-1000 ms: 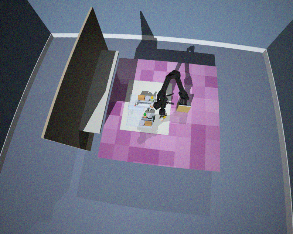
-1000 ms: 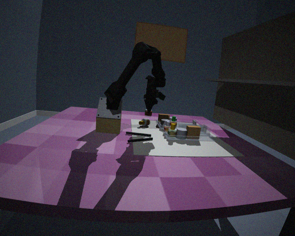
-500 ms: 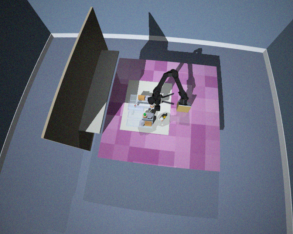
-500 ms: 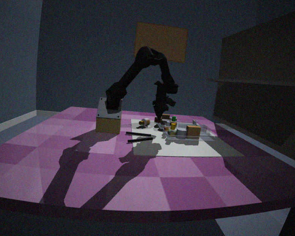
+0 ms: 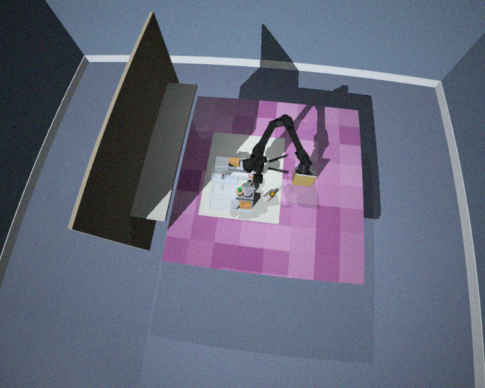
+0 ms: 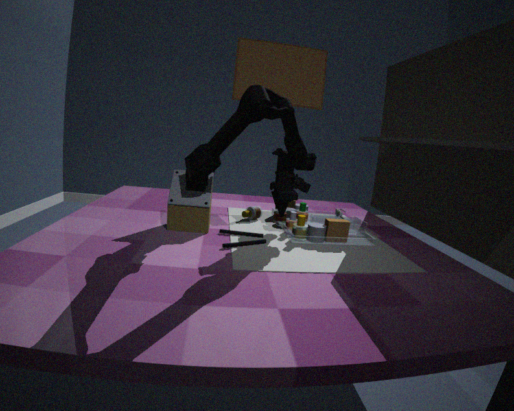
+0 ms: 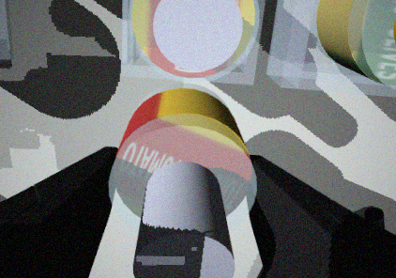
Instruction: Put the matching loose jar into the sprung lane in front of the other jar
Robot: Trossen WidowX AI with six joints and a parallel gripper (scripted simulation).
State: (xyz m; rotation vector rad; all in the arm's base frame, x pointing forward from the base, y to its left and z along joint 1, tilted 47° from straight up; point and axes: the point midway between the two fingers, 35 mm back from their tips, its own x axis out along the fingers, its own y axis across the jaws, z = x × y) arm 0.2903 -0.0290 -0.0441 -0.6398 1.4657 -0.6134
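My gripper [image 5: 255,181] [image 6: 280,214] [image 7: 183,162] is closed around the loose tomato jar [image 7: 183,148], its pale cap toward my wrist camera and its long axis running away from it, just short of the lane's front. The matching jar [image 7: 197,26] stands ahead in the lane, with the olives jar [image 7: 357,22] beside that lane; another jar [image 5: 271,194] [image 6: 253,212] lies on its side nearby.

Between the held jar [image 7: 183,148] and the jar in the lane [image 7: 198,26] there was only a narrow gap. Clear side walls [image 7: 260,22] stood around this second jar, and the olives jar [image 7: 347,22] was an obstacle in the neighbouring lane, separated by a gap.
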